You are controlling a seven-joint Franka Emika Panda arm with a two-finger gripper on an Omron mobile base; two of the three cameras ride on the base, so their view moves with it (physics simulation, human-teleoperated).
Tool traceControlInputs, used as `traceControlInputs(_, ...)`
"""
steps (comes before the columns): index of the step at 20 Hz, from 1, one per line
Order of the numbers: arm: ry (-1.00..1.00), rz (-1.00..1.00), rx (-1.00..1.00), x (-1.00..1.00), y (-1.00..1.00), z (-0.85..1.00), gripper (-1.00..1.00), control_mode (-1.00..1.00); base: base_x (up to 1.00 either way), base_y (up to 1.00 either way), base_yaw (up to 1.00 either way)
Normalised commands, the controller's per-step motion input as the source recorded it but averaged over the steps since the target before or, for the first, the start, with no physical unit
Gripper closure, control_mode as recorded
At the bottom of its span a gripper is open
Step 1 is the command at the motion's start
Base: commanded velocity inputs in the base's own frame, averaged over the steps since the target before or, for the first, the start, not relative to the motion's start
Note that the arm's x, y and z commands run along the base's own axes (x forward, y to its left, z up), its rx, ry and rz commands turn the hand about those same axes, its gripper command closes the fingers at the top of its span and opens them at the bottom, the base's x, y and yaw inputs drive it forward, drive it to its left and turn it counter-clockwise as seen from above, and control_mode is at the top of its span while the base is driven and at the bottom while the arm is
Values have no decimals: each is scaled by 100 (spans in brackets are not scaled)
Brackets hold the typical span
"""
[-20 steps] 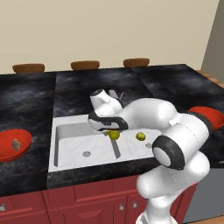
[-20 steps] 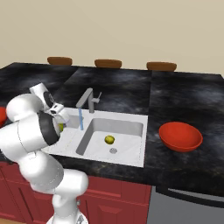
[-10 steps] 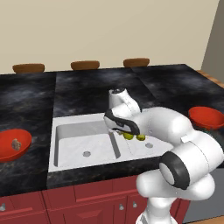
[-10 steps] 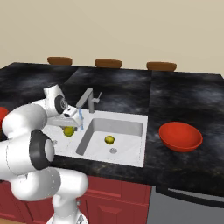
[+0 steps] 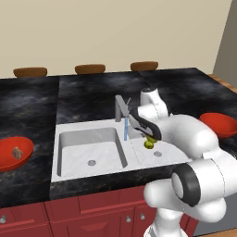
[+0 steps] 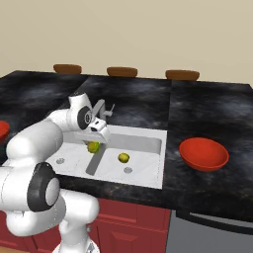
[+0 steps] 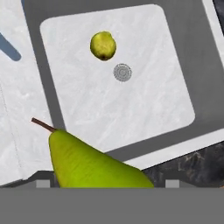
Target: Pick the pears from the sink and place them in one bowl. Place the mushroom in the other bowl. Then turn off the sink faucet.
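My gripper [image 5: 149, 138] is shut on one pear [image 5: 149, 143], a yellow-green fruit hanging above the divider of the white sink [image 5: 78, 134] on the right-basin side. In the hand view this pear [image 7: 87, 166] fills the bottom, its brown stem pointing up-left. A second pear [image 7: 103, 45] lies in the right basin beside the grey drain [image 7: 122, 72]; the right base view shows that pear [image 6: 124, 157] too. The mushroom [image 5: 16, 152] lies in the left red bowl [image 5: 8, 163]. The sink faucet [image 5: 121, 107] pours a blue stream [image 5: 125, 130].
A second red bowl [image 6: 203, 154] stands on the black counter right of the sink, with nothing in it. Three brown stool tops [image 5: 90, 69] line the counter's far edge. Red cabinets [image 5: 92, 213] run below the counter front.
The arm has swung to the right with the pear held, from over the left basin past the faucet to the divider and right basin. The other pear has not moved.
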Motion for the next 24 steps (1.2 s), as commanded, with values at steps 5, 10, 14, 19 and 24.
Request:
traceControlInputs(5, 4, -5, 5, 0, -73, 24, 100, -100, 0, 0, 0)
traceControlInputs(10, 2, -7, 5, 0, -76, 24, 100, -100, 0, 0, 0)
traceControlInputs(14, 2, -6, 5, 0, -79, 27, 100, -100, 0, 0, 0)
traceControlInputs(19, 1, -6, 6, 0, -79, 25, 100, -100, 0, 0, 0)
traceControlInputs(24, 1, -6, 6, 0, -77, 26, 100, -100, 0, 0, 0)
